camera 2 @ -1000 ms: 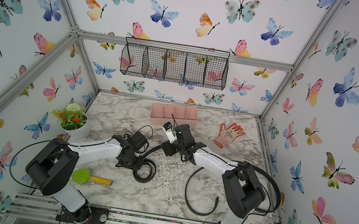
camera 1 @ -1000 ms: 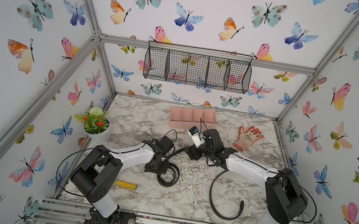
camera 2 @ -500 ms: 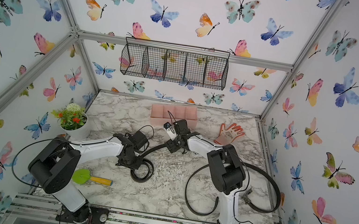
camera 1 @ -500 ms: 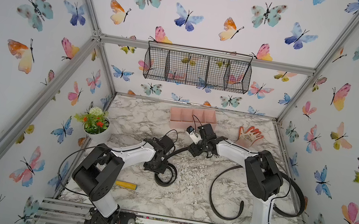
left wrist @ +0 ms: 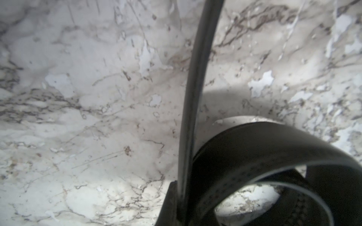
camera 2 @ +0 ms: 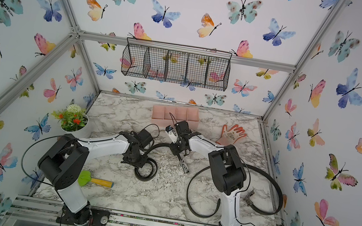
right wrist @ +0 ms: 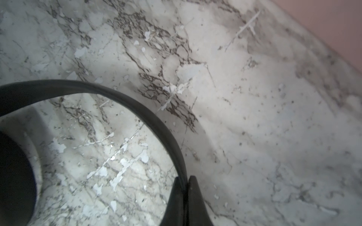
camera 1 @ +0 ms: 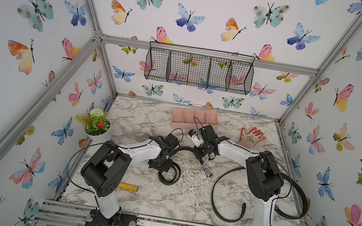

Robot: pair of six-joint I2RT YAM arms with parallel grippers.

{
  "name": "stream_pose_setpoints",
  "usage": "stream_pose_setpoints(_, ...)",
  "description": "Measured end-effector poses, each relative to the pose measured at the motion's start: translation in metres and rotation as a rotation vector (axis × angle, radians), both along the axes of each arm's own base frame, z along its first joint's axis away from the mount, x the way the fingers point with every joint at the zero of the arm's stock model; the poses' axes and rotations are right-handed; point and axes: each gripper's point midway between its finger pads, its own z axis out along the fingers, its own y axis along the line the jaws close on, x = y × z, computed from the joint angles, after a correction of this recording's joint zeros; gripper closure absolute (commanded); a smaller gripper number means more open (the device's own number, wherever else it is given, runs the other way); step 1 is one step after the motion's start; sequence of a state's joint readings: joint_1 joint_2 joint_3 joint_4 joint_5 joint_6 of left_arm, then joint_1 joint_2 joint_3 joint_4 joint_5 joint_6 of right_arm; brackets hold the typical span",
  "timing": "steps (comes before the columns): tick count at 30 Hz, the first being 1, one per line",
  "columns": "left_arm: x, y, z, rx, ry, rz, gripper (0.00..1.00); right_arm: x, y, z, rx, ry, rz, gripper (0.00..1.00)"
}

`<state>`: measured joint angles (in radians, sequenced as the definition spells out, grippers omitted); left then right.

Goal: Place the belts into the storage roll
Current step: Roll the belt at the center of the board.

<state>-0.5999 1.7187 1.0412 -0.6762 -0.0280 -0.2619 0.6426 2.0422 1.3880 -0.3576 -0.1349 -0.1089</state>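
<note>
Two flexible straps lie on the marble-patterned table (camera 1: 159, 204): the loose black belt (camera 1: 213, 193) sprawls near the front right corner; mid-table, the part-coiled black belt (camera 1: 182, 147) is pinched by left gripper (camera 1: 163, 166) and right gripper (right wrist: 185, 180) (jaws clamped on its strap). The pale pink four-compartment plastic tray (camera 1: 180, 124) sits near the far edge.

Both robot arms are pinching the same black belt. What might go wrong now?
1. The left pincer and right pincer are both shut on one belt. If they pull apart, its loose coil may unroll or slip free.
2. The storage roll has small compartments, so a springy coil might pop back out.
3. The other belt lies on both sides of the right arm and could snag when it moves.
</note>
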Motion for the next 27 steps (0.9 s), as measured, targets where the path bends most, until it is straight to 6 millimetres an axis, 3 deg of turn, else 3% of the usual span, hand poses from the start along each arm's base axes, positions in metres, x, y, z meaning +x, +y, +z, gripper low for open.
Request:
stream_pose_setpoints(13, 0.009, -0.006, -0.002, 0.003, 0.001, -0.016, 0.89, -0.044, -0.036, -0.002, 0.022, 0.135, -0.242, 0.97)
stream_pose_setpoints(27, 0.01, -0.006, -0.002, 0.002, 0.001, -0.013, 0.85, -0.041, -0.044, -0.003, 0.068, 0.174, -0.341, 0.97)
